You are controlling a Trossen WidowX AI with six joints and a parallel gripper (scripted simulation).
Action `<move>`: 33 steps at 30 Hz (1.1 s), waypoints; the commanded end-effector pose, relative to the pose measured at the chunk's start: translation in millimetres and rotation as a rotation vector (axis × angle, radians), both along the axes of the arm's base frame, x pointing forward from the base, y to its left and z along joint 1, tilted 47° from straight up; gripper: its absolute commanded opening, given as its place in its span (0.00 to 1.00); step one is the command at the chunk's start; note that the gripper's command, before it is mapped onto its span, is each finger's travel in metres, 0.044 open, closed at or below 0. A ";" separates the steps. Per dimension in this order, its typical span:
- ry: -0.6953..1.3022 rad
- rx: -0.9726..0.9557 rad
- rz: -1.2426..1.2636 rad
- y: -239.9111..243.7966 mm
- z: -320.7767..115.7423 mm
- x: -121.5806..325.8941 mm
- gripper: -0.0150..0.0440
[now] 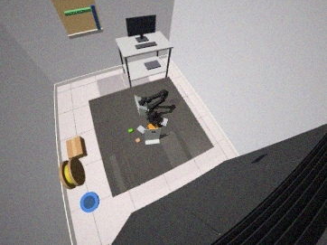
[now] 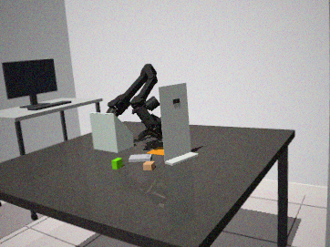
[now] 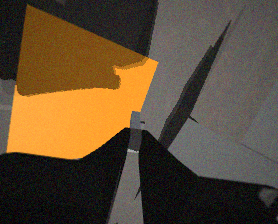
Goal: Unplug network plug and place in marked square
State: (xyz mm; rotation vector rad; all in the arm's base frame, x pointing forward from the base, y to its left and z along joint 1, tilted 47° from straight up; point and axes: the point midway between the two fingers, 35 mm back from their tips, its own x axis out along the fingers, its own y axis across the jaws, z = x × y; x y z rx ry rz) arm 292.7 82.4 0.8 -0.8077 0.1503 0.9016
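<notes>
Plug [image 3: 135,131] judged to be out of the socket and held: a small grey body is seen pinched between the narrowly closed fingertips of the gripper [image 1: 154,119] [image 2: 152,135] [image 3: 134,134]. In the wrist view, the orange square [image 1: 152,127] [image 2: 156,151] [image 3: 70,122] is spread from nine to eleven o'clock of the plug, whose tip appears over or just beside its right edge; whether the table [image 2: 219,183] is touched cannot be told. In the exterior view, the upright panel [image 2: 175,124] is stood at about two o'clock of the square, the green block [image 2: 117,163] between eight and nine, the peach block [image 2: 149,166] near seven. Handling, by judgement: light, stiff, smooth-sided, likely to be twisted if pinched off-centre; the thin tab is the delicate part. The grip is best kept on the body's flat sides, with the tab spared. A shift toward ten o'clock is probably called for, then a low, gentle release and a straight withdrawal, so that the plug is not dragged.
</notes>
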 end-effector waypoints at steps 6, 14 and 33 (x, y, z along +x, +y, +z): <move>0.013 0.000 -0.004 5.6 -8.1 -0.6 0.25; 0.013 0.001 -0.004 10.3 -12.2 -0.5 0.25; 0.011 0.004 -0.005 21.3 -21.6 -1.4 0.25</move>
